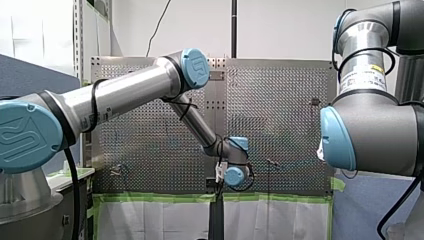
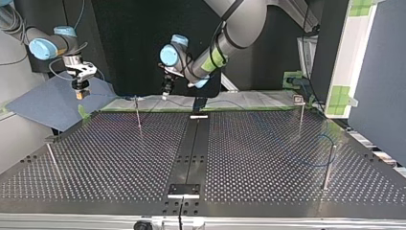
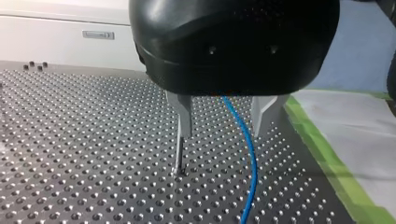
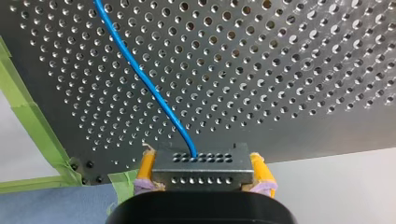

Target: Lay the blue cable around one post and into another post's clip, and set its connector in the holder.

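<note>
Presently, right gripper (image 4: pixel 204 164): yellow pads clamped on the connector (image 4: pixel 201 176).
Left gripper (image 3: pixel 223 131): metal fingers spread wide, just beside a post (image 3: pixel 179 156).
Blue cable (image 3: pixel 248 140): passing between those fingers, down onto the perforated table (image 3: pixel 70 140).

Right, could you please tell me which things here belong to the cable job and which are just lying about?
For the job:
blue cable
connector, held in my right arm's jaws
posts
my left arm's jaws, open either side of the cable

Just lying about:
green tape
blue-grey sheet
white sheeting
</note>
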### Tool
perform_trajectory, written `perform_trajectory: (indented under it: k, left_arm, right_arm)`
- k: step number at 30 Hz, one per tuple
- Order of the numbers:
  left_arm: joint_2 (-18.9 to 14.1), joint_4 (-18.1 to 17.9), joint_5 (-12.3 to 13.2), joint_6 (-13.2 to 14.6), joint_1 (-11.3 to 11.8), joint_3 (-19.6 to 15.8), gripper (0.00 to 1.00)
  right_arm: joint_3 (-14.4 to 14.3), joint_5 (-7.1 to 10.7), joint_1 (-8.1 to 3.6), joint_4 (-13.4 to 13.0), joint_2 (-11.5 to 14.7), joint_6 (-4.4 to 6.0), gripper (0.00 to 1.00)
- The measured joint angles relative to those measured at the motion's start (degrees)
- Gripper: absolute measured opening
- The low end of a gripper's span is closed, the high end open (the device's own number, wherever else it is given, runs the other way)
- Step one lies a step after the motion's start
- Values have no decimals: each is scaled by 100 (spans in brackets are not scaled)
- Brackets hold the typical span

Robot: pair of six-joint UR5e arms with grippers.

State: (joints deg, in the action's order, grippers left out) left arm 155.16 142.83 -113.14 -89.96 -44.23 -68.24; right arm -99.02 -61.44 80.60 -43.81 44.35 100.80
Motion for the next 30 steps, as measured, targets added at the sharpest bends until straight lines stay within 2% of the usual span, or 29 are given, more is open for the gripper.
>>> perform_trajectory:
  k: [11,21,23,24,26,27,29,30]
  left_arm:
    - [291,465,-41,9,47,436,65]
    - [323,790,-85,21,91,760,65]
    - [326,808,-97,22,94,777,57]
    - [326,814,-102,23,95,781,57]
    - [328,827,-110,23,101,782,46]
    - [329,832,-112,23,104,783,46]
    - [329,843,-110,23,110,784,35]
    - [328,846,-108,23,111,785,35]
  right_arm:
    - [1,0,4,5,-1,2,0]
    - [0,-1,3,2,0,-2,0]
    - [1,0,3,2,0,-4,0]
    - [0,0,3,3,0,-5,0]
    - [0,0,4,3,0,-5,0]
    - [1,0,3,3,0,-6,0]
    - [0,0,4,3,0,-6,0]
    - [1,0,4,3,0,-6,0]
